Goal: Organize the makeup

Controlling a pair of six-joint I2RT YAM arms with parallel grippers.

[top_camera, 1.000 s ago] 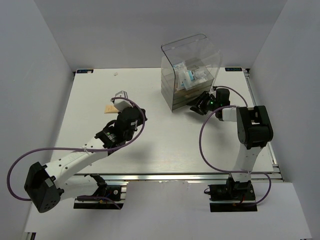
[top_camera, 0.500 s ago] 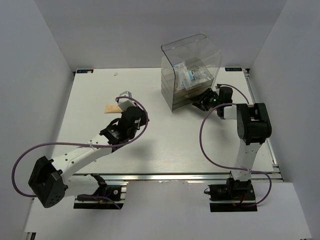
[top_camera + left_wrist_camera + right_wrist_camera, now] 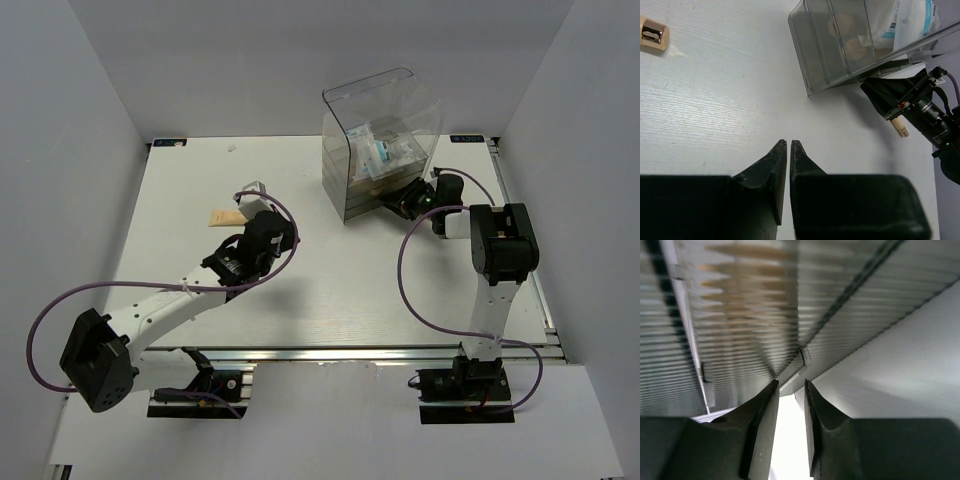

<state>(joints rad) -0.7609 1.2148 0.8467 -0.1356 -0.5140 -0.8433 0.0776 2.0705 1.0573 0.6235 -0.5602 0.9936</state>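
Observation:
The beige squeeze tube (image 3: 225, 216) lies on the table left of centre; its gold cap (image 3: 652, 32) shows in the left wrist view. My left gripper (image 3: 252, 190) (image 3: 789, 142) is shut and empty, just right of the tube. Peach sponges (image 3: 854, 47) and the clear packet (image 3: 912, 20) (image 3: 380, 152) sit inside the clear drawer box (image 3: 345, 170). My right gripper (image 3: 405, 200) (image 3: 791, 385) presses against the box's lower right front, jaws narrowly apart with nothing between them. The peach stick's end (image 3: 900, 127) pokes out beside that gripper.
The drawer box (image 3: 815, 55) stands at the back centre-right, its ribbed front filling the right wrist view (image 3: 740, 305). Purple cables loop from both arms. White walls enclose the table (image 3: 330, 280) on three sides.
My right gripper has moved slightly back, still up against the drawer box. My left arm has lowered slightly, beside the tube.

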